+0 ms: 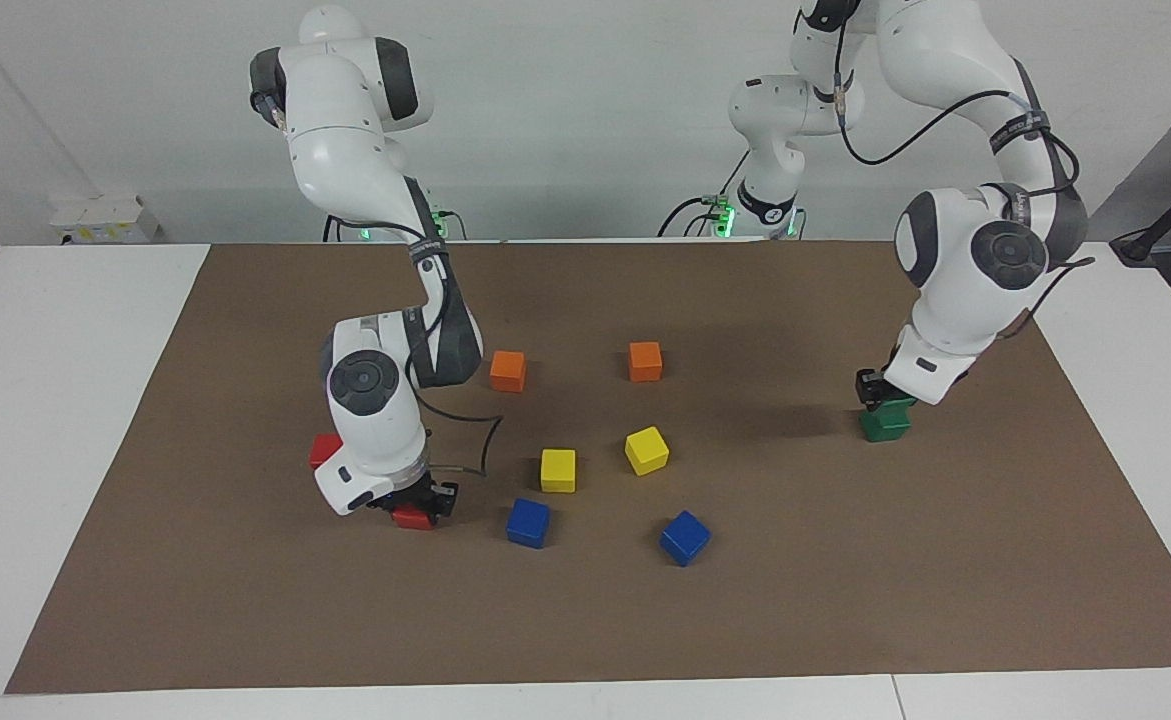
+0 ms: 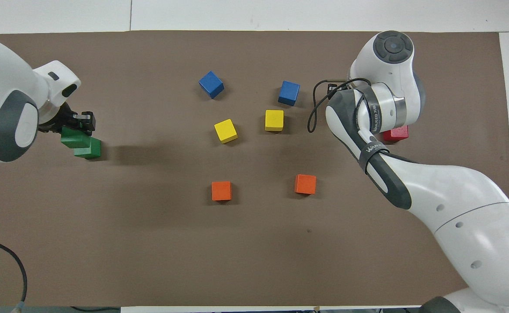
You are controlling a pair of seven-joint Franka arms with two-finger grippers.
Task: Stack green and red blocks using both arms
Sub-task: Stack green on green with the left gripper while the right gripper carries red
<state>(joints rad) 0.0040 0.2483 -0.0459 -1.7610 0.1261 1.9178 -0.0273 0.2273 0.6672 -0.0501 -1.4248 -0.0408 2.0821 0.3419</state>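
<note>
Gripping matte green cube (image 1: pixel 895 405), red cube (image 1: pixel 412 517)

Both arms, the left arm (image 1: pixel 955 290) and the right arm (image 1: pixel 375 400), were glossy white with rounded shells and dark grey joint covers capped by round discs. Black cables looped along each, strapped by dark bands with white lettering. Small black grippers ended both.
</note>
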